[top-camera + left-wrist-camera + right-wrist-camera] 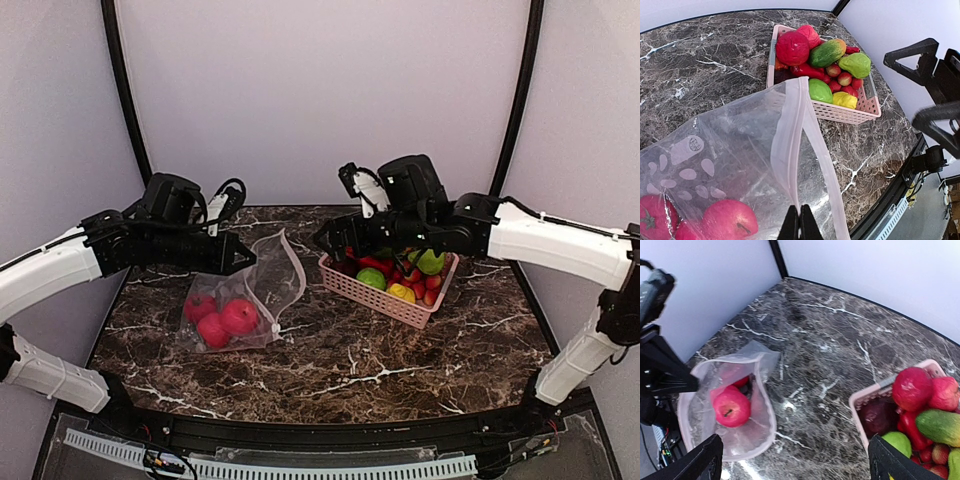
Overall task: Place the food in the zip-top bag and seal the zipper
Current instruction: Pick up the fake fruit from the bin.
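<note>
- Zip-top bag [262,285]: thin, floppy, likely slippery film; the clenched left gripper [800,225] jaws pinch its zipper [790,135], holding the mouth up.
- Food [238,315]: 3 glossy red fruits in the bag below those jaws; probably light, hard, prone to roll; grip across the middle.
- Right gripper [335,238] jaws spread, empty, over the basket [400,300] corner.
- Hidden: the basket's lower pieces.

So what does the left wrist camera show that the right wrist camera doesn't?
Only the left wrist view: the left hand shut on the zipper, seen close up, and the whole pink basket. Only the right wrist view: a slanting look into the gaping mouth of the zip-top bag. Both: the bag with red fruits inside, at least part of the basket, and the marble table.
</note>
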You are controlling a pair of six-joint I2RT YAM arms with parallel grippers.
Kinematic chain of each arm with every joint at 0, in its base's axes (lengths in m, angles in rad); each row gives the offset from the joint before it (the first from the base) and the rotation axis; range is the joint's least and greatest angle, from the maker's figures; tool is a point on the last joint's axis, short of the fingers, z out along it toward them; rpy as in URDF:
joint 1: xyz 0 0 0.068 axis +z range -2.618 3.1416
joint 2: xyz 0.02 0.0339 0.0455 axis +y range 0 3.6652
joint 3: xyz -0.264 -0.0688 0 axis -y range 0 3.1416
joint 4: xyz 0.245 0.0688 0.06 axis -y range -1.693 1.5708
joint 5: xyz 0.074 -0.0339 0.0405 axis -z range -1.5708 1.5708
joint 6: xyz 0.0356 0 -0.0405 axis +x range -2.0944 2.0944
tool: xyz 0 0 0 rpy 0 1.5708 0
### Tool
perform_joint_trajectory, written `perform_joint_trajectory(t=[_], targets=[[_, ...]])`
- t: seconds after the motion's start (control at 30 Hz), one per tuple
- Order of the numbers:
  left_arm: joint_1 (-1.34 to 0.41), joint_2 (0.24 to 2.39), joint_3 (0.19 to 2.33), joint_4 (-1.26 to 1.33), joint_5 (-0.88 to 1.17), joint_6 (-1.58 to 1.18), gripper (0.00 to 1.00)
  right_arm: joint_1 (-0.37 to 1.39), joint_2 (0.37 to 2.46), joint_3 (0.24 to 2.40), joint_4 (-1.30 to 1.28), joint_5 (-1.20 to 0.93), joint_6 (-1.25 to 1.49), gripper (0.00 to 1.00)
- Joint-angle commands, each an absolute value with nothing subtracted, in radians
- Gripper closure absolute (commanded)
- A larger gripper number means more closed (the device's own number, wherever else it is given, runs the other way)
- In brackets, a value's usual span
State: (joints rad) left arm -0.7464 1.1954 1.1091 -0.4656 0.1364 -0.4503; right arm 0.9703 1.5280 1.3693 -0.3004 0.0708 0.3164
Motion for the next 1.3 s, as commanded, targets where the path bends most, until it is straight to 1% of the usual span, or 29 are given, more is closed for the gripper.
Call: perform_joint_trajectory(t=[0.0, 0.2, 0.4, 0.7, 0.87, 1.1, 1.27], targets=[[-0.750, 1.173, 1.082, -0.461, 0.121, -0.460, 0.99, 0.888, 1.552, 1.409, -0.434, 0.137, 0.369, 0.01], [-0.749, 1.173, 1.077, -0.458, 0.116, -0.469, 0.99, 0.777, 1.647, 1.464, -0.480, 0.129, 0.393, 0.01], [-0.750, 1.173, 1.074, -0.458, 0.116, -0.476, 0.99, 0.731, 1.777, 1.552, -0.504, 0.153, 0.389, 0.02], [-0.749, 1.168, 1.070, -0.466, 0.120, -0.483, 0.99, 0.718, 1.977, 1.726, -0.514, 0.184, 0.340, 0.05], [-0.748, 1.161, 1.063, -0.462, 0.125, -0.494, 1.00, 0.716, 2.060, 1.808, -0.542, 0.243, 0.329, 0.06], [-0.747, 1.154, 1.061, -0.462, 0.132, -0.495, 0.99, 0.716, 2.131, 1.861, -0.563, 0.295, 0.318, 0.07], [-0.749, 1.155, 1.060, -0.460, 0.136, -0.494, 0.99, 0.716, 2.156, 1.872, -0.566, 0.314, 0.313, 0.11]])
